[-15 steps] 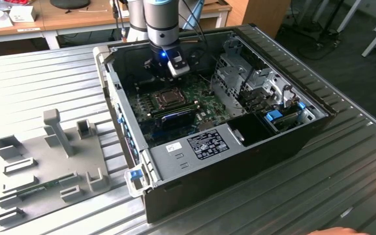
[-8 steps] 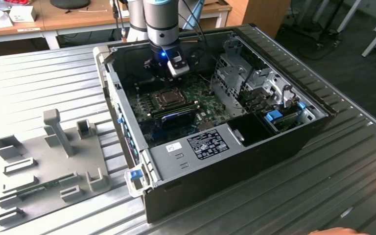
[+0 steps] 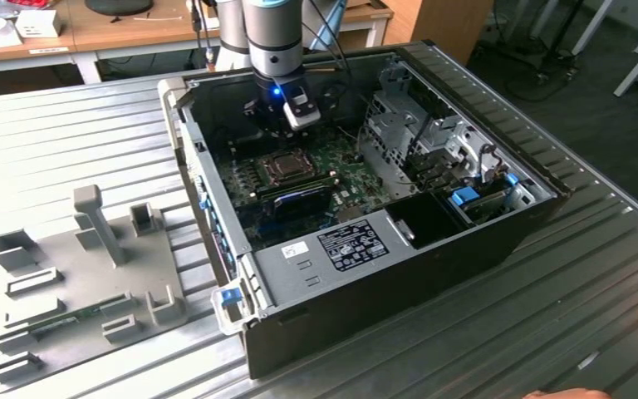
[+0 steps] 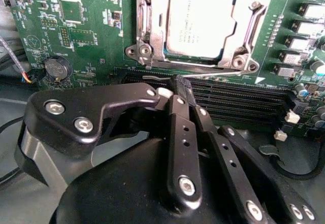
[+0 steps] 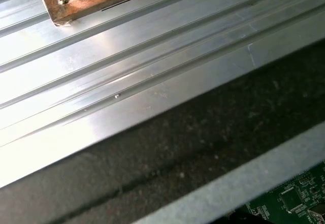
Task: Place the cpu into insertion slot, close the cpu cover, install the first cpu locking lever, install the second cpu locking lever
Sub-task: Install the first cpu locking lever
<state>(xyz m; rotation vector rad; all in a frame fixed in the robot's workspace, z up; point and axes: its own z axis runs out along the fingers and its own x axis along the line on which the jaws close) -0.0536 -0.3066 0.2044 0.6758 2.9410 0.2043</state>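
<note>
down inside the open computer case point(image 3: 430, 249), the arm hangs over the green circuit board point(image 4: 81, 31), with the gripper point(image 4: 179, 84) low above the long black memory slots point(image 4: 238, 99). its fingertips look clenched together with nothing between them. they sit just beside the near edge of the insertion slot point(image 4: 143, 51) without touching it.

the cpu point(image 4: 200, 23) lies flat in the insertion slot, its grey top showing through the window of the cpu cover point(image 4: 158, 21). the cover lies down over the chip's margins, framing it on the sides that show. a thin metal rod point(image 4: 203, 71) runs along the socket's edge facing the gripper; i cannot tell whether it is latched.

room is tight. in the exterior view the case wall rises close on the exterior view's left of the arm, and a grey drive cage point(image 3: 408, 125) stands on the exterior view's right, so the board lies in a walled well. a coin cell point(image 4: 57, 67) sits on the board well apart from the socket.

outside the case, the ribbed metal table point(image 3: 76, 141) has open surface, with a grey fixture tray point(image 3: 86, 274) on the exterior view's left. in the first wrist view the table's ribs run beside the dark case wall point(image 5: 203, 148).
</note>
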